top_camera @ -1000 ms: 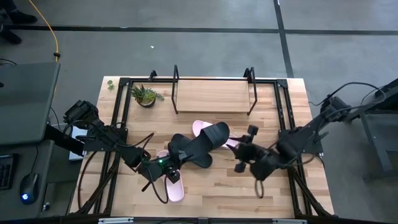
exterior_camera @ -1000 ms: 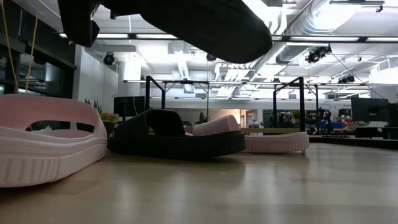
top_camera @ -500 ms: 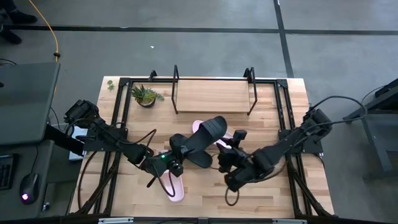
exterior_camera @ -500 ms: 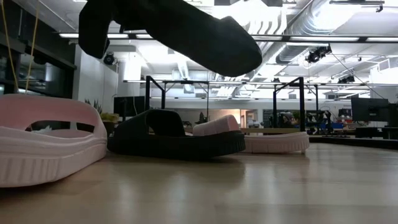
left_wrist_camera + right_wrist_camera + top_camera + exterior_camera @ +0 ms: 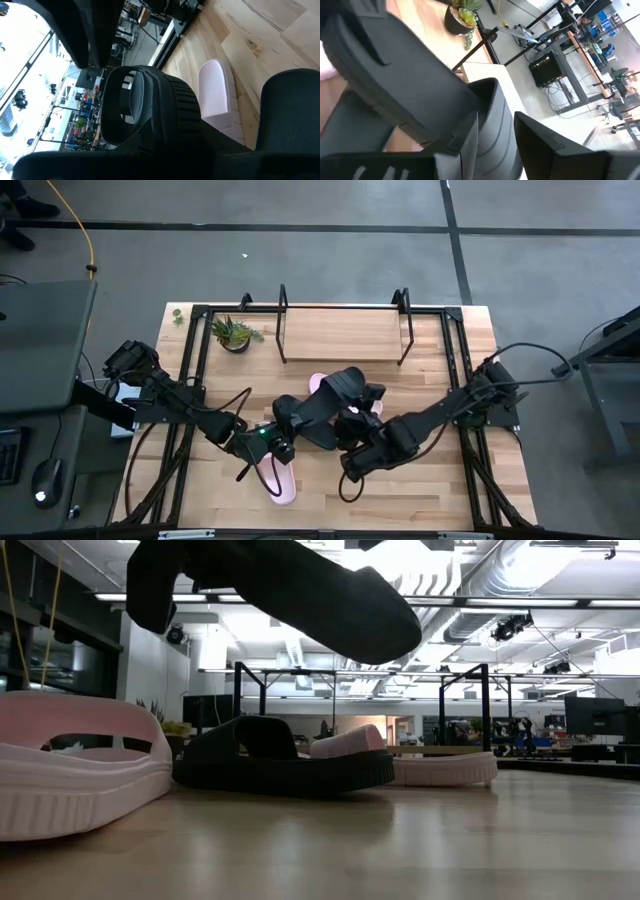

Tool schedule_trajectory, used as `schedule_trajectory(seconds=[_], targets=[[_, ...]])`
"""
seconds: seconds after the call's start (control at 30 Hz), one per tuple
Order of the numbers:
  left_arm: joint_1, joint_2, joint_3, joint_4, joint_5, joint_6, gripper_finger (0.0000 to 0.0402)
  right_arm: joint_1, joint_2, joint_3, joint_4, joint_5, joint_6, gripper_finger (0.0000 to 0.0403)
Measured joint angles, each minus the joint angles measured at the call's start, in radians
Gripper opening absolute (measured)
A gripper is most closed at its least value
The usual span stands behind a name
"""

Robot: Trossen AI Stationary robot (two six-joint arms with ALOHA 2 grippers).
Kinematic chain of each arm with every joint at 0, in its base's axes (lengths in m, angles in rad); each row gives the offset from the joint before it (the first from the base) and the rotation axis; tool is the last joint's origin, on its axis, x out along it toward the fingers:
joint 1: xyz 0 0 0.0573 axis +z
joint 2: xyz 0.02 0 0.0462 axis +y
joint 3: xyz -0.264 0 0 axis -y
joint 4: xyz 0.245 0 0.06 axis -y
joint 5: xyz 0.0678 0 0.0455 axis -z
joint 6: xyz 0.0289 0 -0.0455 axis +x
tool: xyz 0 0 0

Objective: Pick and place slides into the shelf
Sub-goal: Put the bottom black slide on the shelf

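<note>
Four slides lay or hung near the middle of the wooden table (image 5: 470, 480), none of them on the shelf (image 5: 342, 335), whose light board stood bare at the far edge between thin black rods. One black slide (image 5: 290, 595) was lifted clear of the tabletop; in the low view it hung tilted overhead, well above the others. The left gripper (image 5: 282, 442) reached in from the left side and was closed on one end of that raised slide, its fingers pinched narrowly on the sole's edge. The right gripper (image 5: 352, 420) had come in from the right and sat against the same slide's other end; the right wrist view showed the black sole filling the space at its fingers, with the jaws standing partly apart, but whether they actually clamped the slide could not be told. The second black slide (image 5: 285, 760) rested flat on the table beneath, just in front of a pale pink slide (image 5: 440, 765) toward the shelf. The other pink slide (image 5: 278, 478) lay nearer the front edge, partly under the left arm. A small potted plant (image 5: 234, 333) stood at the table's far left corner, beside the shelf.
</note>
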Motion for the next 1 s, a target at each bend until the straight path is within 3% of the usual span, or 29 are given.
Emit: schedule_trajectory(seconds=[0.17, 0.43, 1.0], targets=[[0.0, 0.0, 0.0, 0.0, 0.0, 0.0, 0.0055, -0.049, 0.0, 0.005, 0.052, -0.006, -0.082, 0.0118], [0.001, 0.001, 0.0, -0.002, -0.002, -0.003, 0.0055, -0.135, 0.0, 0.005, 0.065, -0.152, -0.097, 0.0118], [-0.001, 0.001, 0.0, -0.001, -0.001, 0.0, 0.0055, -0.139, 0.0, 0.039, 0.122, -0.202, -0.155, 0.0118]])
